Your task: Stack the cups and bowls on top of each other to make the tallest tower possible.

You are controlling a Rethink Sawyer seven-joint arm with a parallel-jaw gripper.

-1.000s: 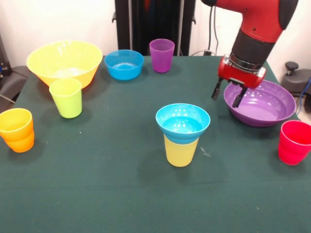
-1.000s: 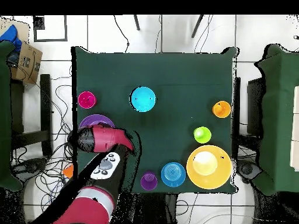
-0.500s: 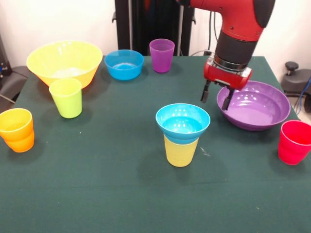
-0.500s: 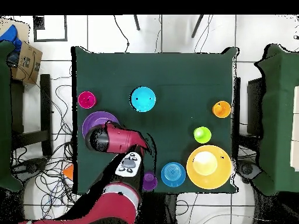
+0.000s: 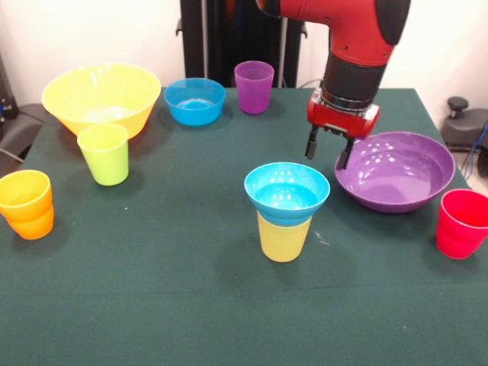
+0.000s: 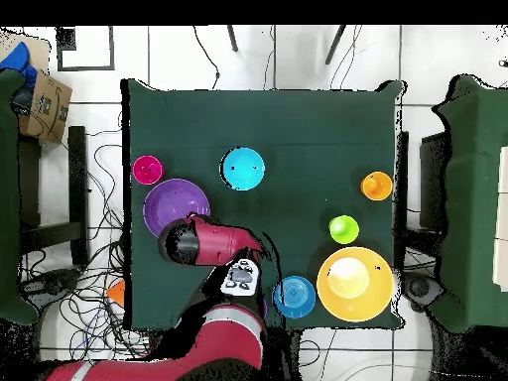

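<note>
Dragging the purple bowl with my hand (image 5: 325,152), fingers apart at its rim; next I likely grip its rim for the tower (image 5: 286,210).

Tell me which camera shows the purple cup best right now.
The front view: the purple cup stands fully visible at the table's far edge, beside the blue bowl. In the overhead view the arm covers that spot, so the cup doesn't show.
</note>
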